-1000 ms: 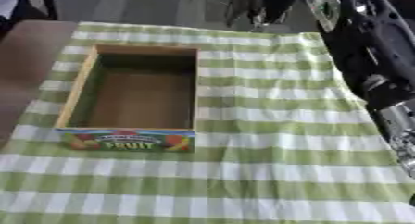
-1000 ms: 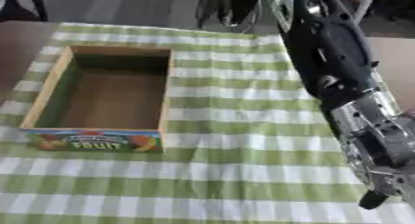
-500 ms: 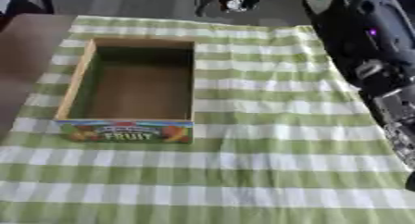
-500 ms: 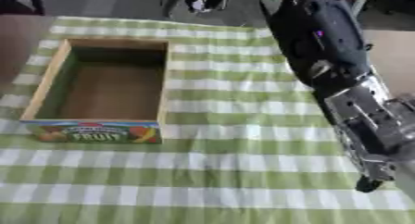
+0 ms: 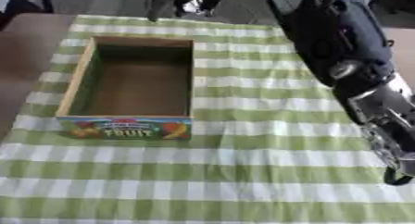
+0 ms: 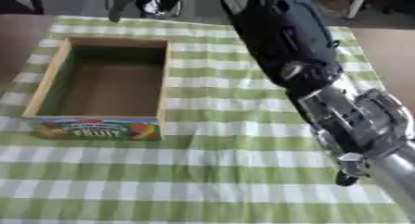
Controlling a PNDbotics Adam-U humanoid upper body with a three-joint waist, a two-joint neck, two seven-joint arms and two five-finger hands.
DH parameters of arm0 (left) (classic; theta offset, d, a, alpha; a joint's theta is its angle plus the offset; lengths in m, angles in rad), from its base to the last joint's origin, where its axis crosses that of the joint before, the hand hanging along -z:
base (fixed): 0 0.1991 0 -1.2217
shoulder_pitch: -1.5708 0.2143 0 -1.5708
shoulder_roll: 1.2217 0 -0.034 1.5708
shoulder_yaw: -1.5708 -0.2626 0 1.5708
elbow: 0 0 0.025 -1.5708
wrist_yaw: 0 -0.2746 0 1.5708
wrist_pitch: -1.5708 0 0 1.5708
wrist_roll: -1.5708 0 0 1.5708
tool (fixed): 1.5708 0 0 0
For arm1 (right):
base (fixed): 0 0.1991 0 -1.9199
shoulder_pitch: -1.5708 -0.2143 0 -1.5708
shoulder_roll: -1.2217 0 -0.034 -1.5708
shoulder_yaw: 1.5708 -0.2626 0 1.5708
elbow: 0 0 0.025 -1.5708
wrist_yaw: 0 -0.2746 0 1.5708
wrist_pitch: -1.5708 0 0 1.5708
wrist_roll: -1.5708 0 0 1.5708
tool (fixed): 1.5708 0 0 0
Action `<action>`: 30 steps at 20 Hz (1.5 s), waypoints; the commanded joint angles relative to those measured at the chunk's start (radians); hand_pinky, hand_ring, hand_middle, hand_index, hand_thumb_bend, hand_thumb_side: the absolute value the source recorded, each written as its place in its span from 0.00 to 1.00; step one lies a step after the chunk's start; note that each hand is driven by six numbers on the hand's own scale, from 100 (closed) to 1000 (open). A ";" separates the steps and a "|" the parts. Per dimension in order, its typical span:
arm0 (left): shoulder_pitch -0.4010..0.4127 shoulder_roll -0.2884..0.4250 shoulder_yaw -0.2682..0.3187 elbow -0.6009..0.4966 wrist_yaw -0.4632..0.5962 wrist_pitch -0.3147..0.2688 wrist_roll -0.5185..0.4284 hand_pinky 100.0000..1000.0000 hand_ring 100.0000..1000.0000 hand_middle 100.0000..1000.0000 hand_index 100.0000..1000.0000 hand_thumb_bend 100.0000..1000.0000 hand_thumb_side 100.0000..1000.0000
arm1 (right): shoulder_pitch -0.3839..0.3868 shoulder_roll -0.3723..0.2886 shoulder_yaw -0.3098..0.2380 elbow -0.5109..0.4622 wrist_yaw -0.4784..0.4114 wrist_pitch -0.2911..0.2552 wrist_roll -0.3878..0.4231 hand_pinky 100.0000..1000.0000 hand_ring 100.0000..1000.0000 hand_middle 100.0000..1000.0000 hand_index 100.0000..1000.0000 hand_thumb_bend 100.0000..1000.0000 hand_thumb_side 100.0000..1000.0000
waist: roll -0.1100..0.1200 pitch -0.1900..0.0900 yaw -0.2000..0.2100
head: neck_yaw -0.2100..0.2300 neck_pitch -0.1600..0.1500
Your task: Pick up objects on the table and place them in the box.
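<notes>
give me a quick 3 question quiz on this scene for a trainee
1. True or false: the box already holds an object.
2. Multiple choice: which side of the picture does the robot arm cross? A) left B) right C) neither
3. Fill in: the front panel of the box carries the printed word ____.

Key
1. False. The inside of the box shows only its bare brown floor.
2. B. The dark arm comes in from the bottom right and runs up the right side over the green checked cloth, ending at the right hand near the cloth's far edge.
3. FRUIT.
</notes>
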 commanded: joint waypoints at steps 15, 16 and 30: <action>-0.022 0.009 -0.009 -0.017 0.014 0.003 -0.015 0.28 0.32 0.68 0.52 0.00 0.79 | 0.029 0.148 0.020 0.065 0.092 0.012 -0.051 0.87 0.83 0.53 0.57 0.00 0.28 | 0.007 0.004 0.025 | -0.020 -0.021; -0.023 0.008 -0.009 -0.017 0.014 0.003 -0.015 0.28 0.32 0.68 0.52 0.00 0.79 | 0.036 0.154 0.019 0.073 0.104 0.015 -0.057 0.87 0.83 0.53 0.57 0.00 0.28 | 0.008 0.006 0.026 | -0.023 -0.020; -0.026 -0.001 -0.009 -0.015 0.013 0.000 -0.020 0.28 0.31 0.68 0.52 0.00 0.79 | 0.098 0.213 0.010 0.177 0.244 0.035 -0.154 0.87 0.84 0.58 0.64 0.00 0.33 | 0.009 0.025 0.037 | -0.036 -0.027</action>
